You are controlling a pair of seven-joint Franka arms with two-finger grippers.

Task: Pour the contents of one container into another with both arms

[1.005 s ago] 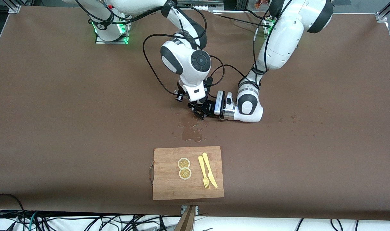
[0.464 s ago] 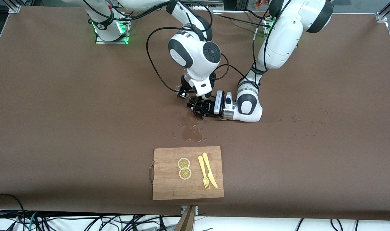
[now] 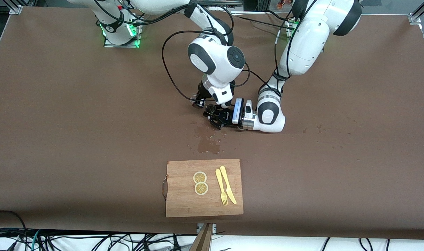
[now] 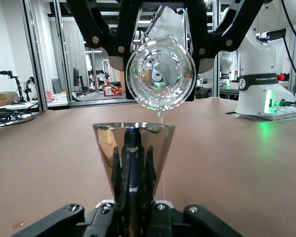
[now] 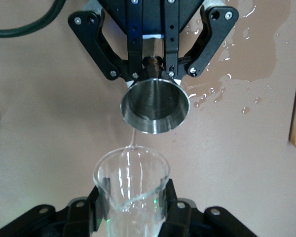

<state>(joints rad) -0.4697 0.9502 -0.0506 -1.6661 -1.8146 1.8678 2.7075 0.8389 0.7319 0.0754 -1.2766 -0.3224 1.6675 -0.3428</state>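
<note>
right claw (image 3: 212, 112) risen, pinching glass beaker (image 5: 130, 185); left claw (image 3: 217, 120) pinching steel cup (image 5: 155, 107); puddle (image 3: 207, 139) beside

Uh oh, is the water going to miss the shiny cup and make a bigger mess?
It might. The beaker in the right end effector drips a thin stream beside the cup's rim, held by the left end effector, so more could land on the table. A puddle already lies there, close to the board, and could spread under it.
</note>
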